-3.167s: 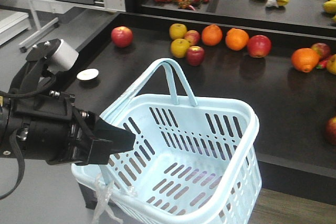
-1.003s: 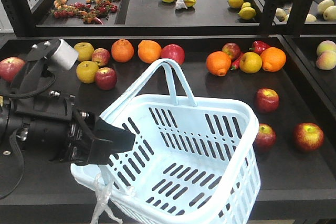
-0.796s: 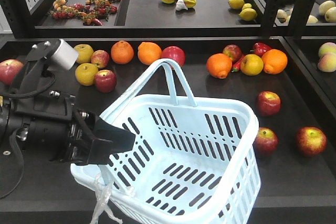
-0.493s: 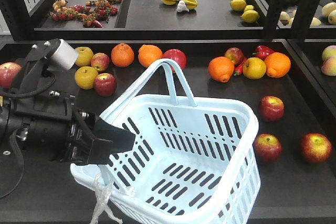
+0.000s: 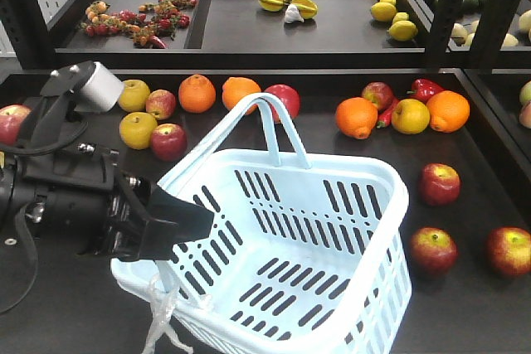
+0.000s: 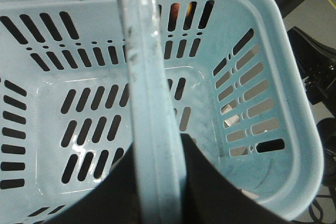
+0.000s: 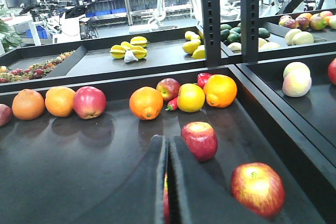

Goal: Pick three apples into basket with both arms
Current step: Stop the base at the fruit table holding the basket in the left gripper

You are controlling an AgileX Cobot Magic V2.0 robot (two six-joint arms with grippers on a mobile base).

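Your left gripper (image 5: 189, 223) is clamping its jaws tight around the hoop handle (image 6: 140, 77) of the basket (image 5: 390, 198), which is hanging tilted over the dark shelf (image 5: 348, 143). The apples are lying outside, to the basket's right: one (image 5: 439, 183) beside its far corner, one (image 5: 432, 249) just beside its wall, one (image 5: 509, 251) further right. Your right gripper (image 7: 167, 153) is hovering on that same side of the basket, jaws pressed nearly together and gripping nothing.

Bright, even overhead light. Fruit casts soft shadows on the dark shelf (image 5: 481, 155). In the left wrist view, glare streaks the handle of the basket (image 6: 299, 145). The right wrist view's near foreground is blurred.
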